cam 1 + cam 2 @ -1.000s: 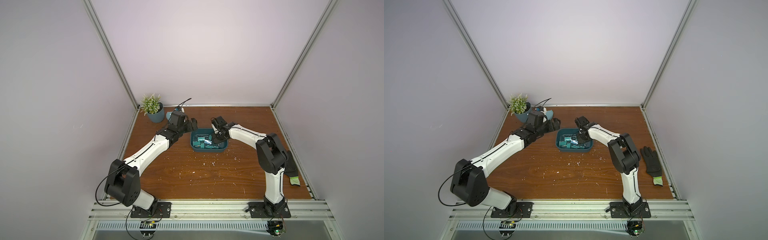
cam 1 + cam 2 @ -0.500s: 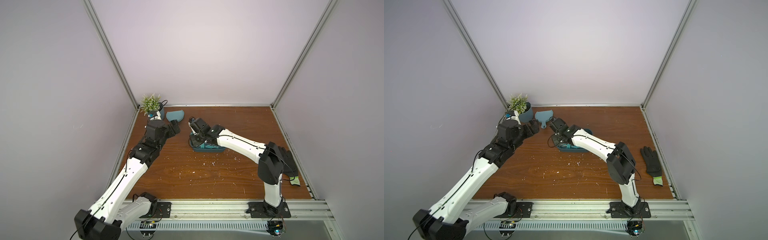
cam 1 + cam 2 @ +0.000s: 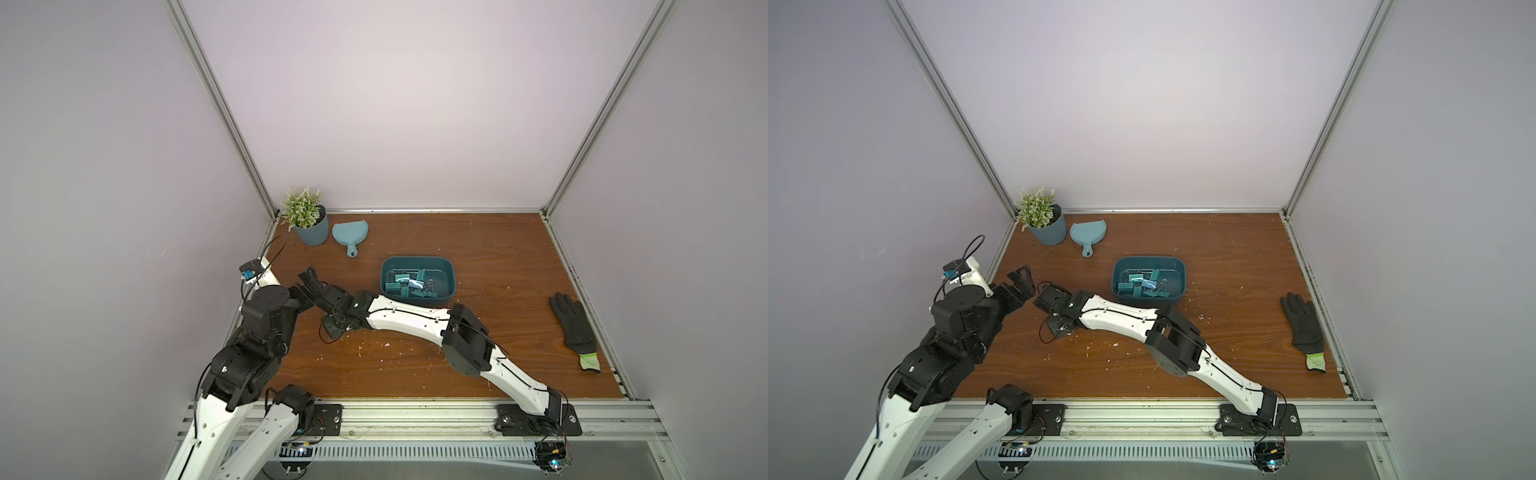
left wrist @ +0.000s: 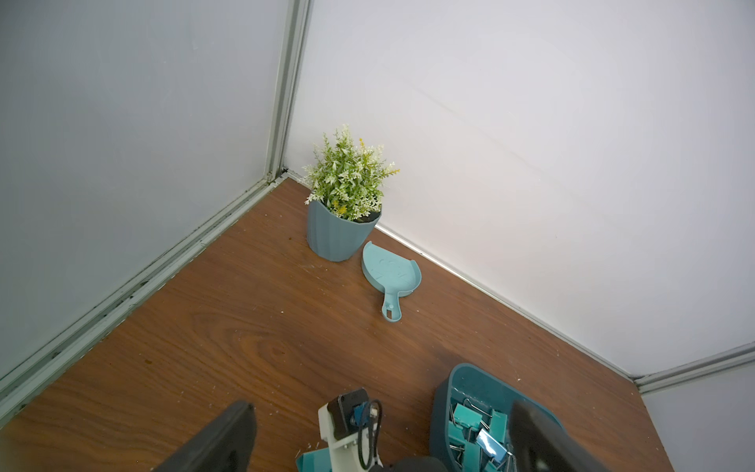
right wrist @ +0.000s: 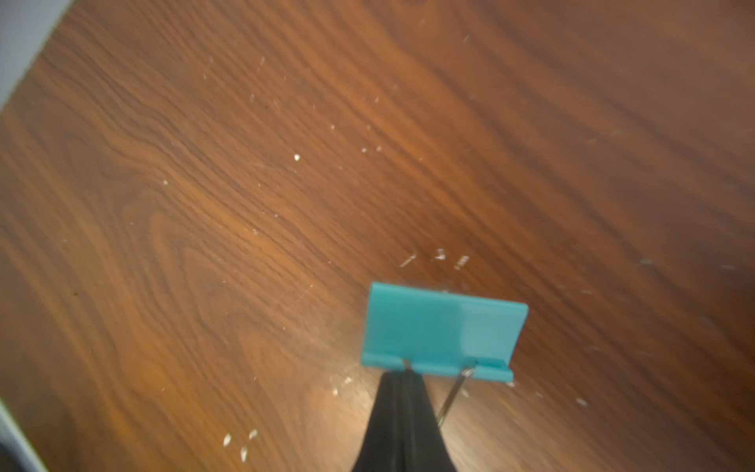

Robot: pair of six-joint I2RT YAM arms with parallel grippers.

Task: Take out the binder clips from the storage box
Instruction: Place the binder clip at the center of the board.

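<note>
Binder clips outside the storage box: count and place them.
1: a binder clip, pinched in the shut right pincer over the table. Others may be hidden.

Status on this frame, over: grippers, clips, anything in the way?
Right gripper shut on one binder clip, over table, outside storage box. Left gripper open, empty, close beside the right. Other clips in box.

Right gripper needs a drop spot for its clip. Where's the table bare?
Bare: between storage box and glove; far strip behind the box; near centre table. Crowded: left edge, where left gripper meets right gripper with its binder clip; plant pot and dustpan fill the far-left corner.
</note>
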